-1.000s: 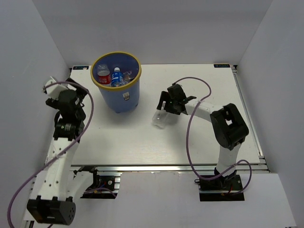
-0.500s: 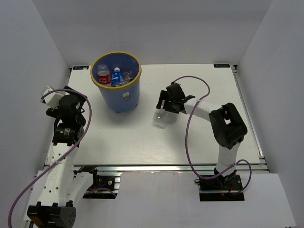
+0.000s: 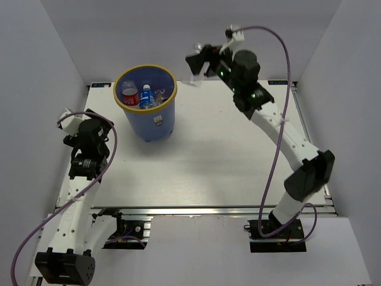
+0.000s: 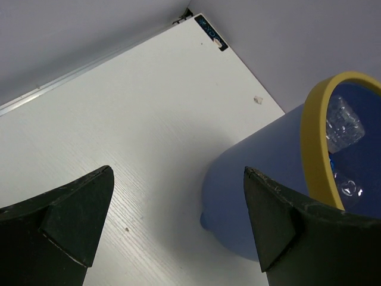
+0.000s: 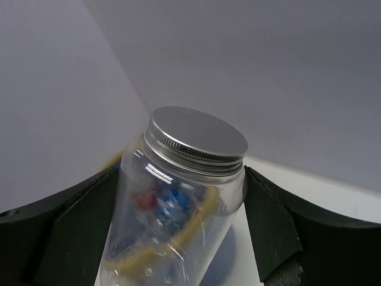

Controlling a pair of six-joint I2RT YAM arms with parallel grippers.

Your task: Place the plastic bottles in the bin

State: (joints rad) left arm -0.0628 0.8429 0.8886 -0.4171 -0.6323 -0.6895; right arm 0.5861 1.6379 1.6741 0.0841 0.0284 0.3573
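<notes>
Bottle (image 5: 178,196) with silver cap sits clamped in right tool (image 5: 177,238).

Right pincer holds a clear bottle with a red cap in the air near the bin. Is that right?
No. The cap is silver, not red; the right wrist view shows it. Otherwise yes: the right pincer holds the clear bottle in the air near the bin.

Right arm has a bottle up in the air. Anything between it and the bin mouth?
Nothing visible. The clear bottle is held by the right gripper, raised just right of the bin in the top view. Only open air lies between them, and the bin's mouth is uncovered, with bottles low inside.
</notes>
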